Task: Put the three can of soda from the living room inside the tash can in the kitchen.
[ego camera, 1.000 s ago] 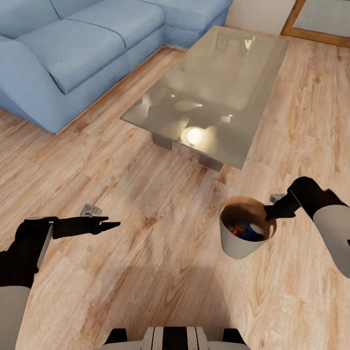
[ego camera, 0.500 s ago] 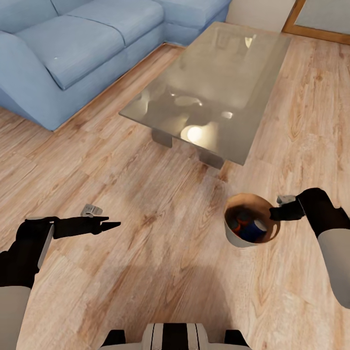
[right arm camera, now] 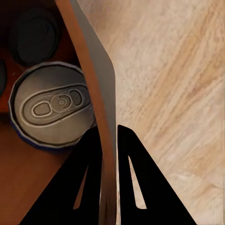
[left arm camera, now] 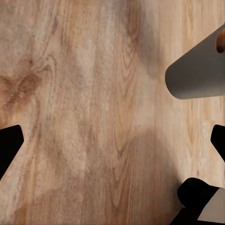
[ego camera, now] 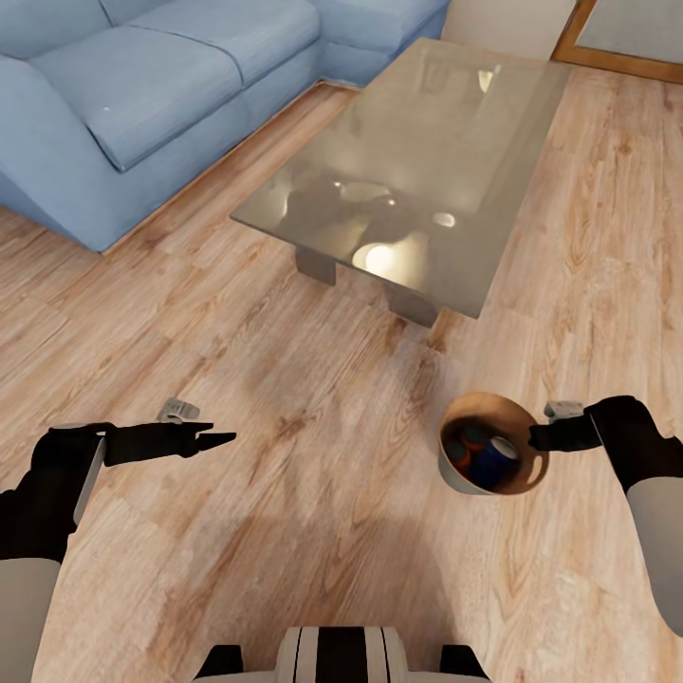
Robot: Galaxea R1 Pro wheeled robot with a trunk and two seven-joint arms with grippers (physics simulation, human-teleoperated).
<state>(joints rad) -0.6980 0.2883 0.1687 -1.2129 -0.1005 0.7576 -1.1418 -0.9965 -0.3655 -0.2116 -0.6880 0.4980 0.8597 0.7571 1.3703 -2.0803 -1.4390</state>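
Note:
The pale grey trash can with its orange-brown inside hangs from my right gripper, which is shut on its rim over the wood floor. Inside it lie a dark blue soda can and an orange one; a third is hard to make out. The right wrist view shows my right gripper pinching the rim wall, with the blue can's silver top just inside. My left gripper is open and holds nothing. In the left wrist view the left gripper has the trash can's grey wall ahead of it.
The low glass-topped coffee table stands ahead, its near corner a short way beyond the trash can. A light-blue sectional sofa runs along the far left. Light wood plank floor lies between my arms. A wooden frame sits at the far right.
My right gripper has moved down and slightly right with the trash can, which now shows its opening more from above. The view has shifted a little. The left arm is unmoved.

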